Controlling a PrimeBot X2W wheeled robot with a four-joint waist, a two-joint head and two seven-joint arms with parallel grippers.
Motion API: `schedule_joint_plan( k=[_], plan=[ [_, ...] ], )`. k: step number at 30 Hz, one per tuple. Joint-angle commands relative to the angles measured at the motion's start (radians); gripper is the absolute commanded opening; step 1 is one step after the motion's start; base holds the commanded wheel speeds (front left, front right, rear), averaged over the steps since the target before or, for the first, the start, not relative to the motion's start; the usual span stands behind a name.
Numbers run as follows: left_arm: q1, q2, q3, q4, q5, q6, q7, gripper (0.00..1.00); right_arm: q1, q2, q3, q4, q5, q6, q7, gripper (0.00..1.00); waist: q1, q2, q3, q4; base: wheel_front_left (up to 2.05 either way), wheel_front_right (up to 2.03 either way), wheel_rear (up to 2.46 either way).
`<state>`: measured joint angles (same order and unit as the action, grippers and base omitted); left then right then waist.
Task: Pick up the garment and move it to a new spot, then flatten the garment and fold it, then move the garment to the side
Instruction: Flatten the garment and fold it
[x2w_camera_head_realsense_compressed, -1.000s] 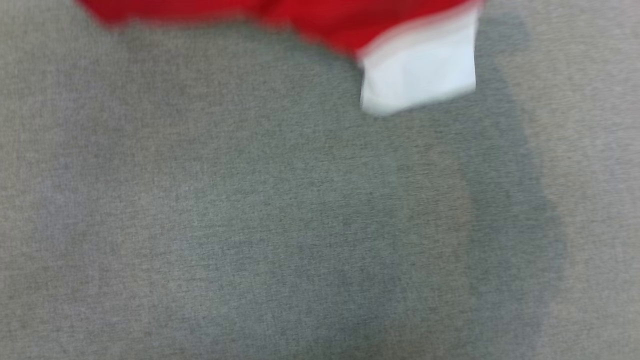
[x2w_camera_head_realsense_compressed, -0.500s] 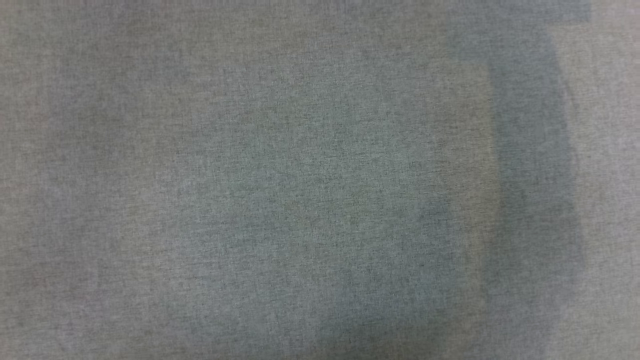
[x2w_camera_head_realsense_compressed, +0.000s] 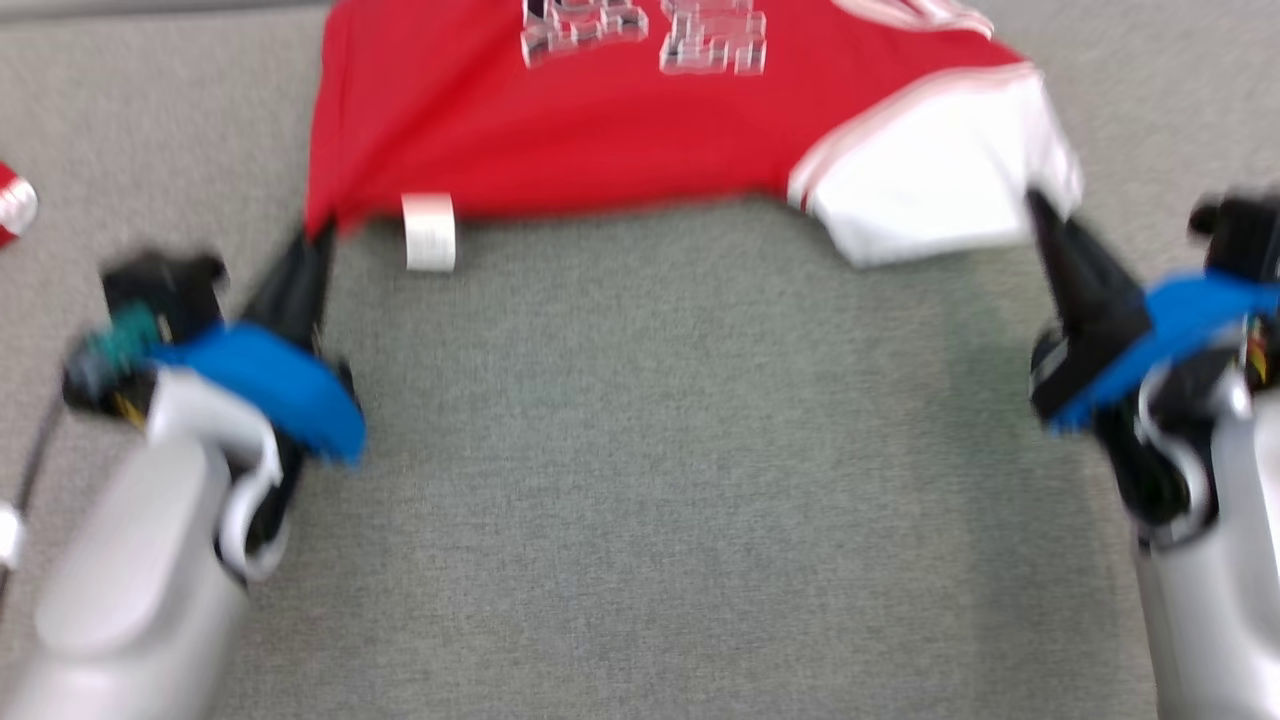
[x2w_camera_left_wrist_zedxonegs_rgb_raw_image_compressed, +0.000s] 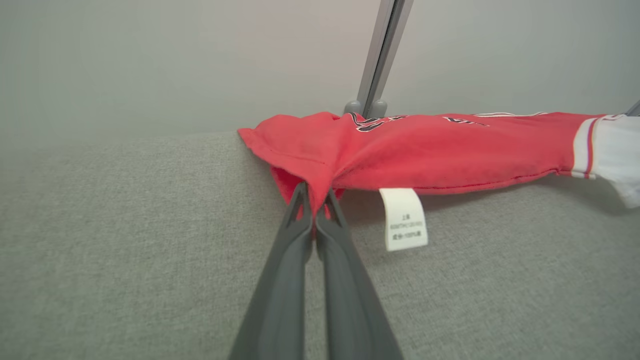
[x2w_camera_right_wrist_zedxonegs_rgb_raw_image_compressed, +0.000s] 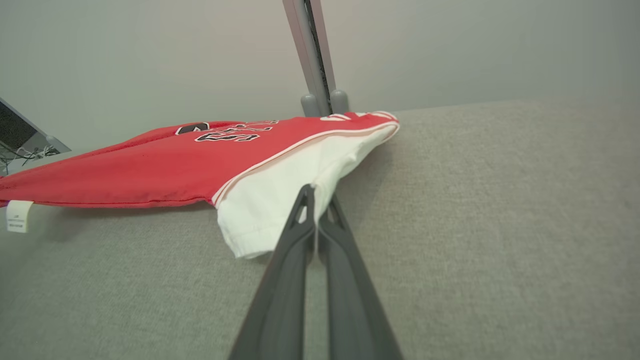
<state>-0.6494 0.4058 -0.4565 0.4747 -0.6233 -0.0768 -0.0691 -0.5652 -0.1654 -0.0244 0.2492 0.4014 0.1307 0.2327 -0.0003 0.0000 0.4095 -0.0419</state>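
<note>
**Garment spanned between two grippers, long axis crosswise**

1. Table (x2w_camera_head_realsense_compressed: 640, 480). Grey cloth surface under both grippers, running on ahead of their fingertips.
2. Garment (x2w_camera_head_realsense_compressed: 600, 130). Red jersey with lettering, lying on the table just ahead of both sets of fingertips. Its long axis runs from one gripper across to the other, square to the way the fingers point. The near edge is drawn between the two holds and raised a little, with a shadow under it. The far part rests on the cloth.
3. Sleeve (x2w_camera_head_realsense_compressed: 930, 180). White with red trim, at the right gripper's end of the garment.
4. Post (x2w_camera_left_wrist_zedxonegs_rgb_raw_image_compressed: 384, 50). Metal upright beyond the garment, well ahead of the fingertips.
5. Left gripper (x2w_camera_head_realsense_compressed: 320, 240). Jaws pinched tight on the red near corner, where the cloth bunches at the tips.
6. Right gripper (x2w_camera_head_realsense_compressed: 1040, 215). Jaws pinched tight on the sleeve's edge.
7. Label (x2w_camera_head_realsense_compressed: 428, 232). White tag hanging from the near hem, just beside the left gripper's tips, on the side toward the right gripper.

Assessment: neither arm is the nearer, since each has its own end. Any drag, lift or lay-down probably needs both arms moving together at the same spacing. Otherwise the span may sag or a corner may slip. A pull back along the fingers would bring the garment in broadside.
</note>
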Motion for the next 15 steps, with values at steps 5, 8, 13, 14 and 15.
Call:
schedule_joint_plan(
  k=[5,8,13,14,15],
  plan=[
    [0.236,0.007,-0.009,-0.122,-0.031,0.068,0.003,0.00,0.282,0.050,-0.055,-0.234,-0.049,0.000,0.169,0.00,0.0003,0.0000,-0.122,-0.044,0.00,0.00,0.00],
    [0.363,0.006,-0.009,-0.211,-0.055,0.125,0.027,0.00,0.405,0.082,-0.096,-0.333,-0.084,0.000,0.248,0.00,0.0003,0.0000,-0.163,-0.048,0.00,0.00,0.00],
    [0.553,0.012,-0.013,-0.382,-0.092,0.220,0.079,0.00,0.558,0.112,-0.159,-0.445,-0.101,0.000,0.353,0.00,0.0003,0.0000,-0.208,-0.043,0.00,0.00,0.00],
    [0.588,0.021,-0.015,-0.414,-0.096,0.236,0.094,0.00,0.584,0.113,-0.167,-0.464,-0.101,0.000,0.375,0.00,0.0003,0.0000,-0.212,-0.041,0.00,0.00,0.00],
    [0.618,0.030,-0.017,-0.442,-0.099,0.252,0.108,0.00,0.606,0.114,-0.180,-0.479,-0.100,0.000,0.395,0.00,0.0003,0.0000,-0.216,-0.038,0.00,0.00,0.00]
  ],
)
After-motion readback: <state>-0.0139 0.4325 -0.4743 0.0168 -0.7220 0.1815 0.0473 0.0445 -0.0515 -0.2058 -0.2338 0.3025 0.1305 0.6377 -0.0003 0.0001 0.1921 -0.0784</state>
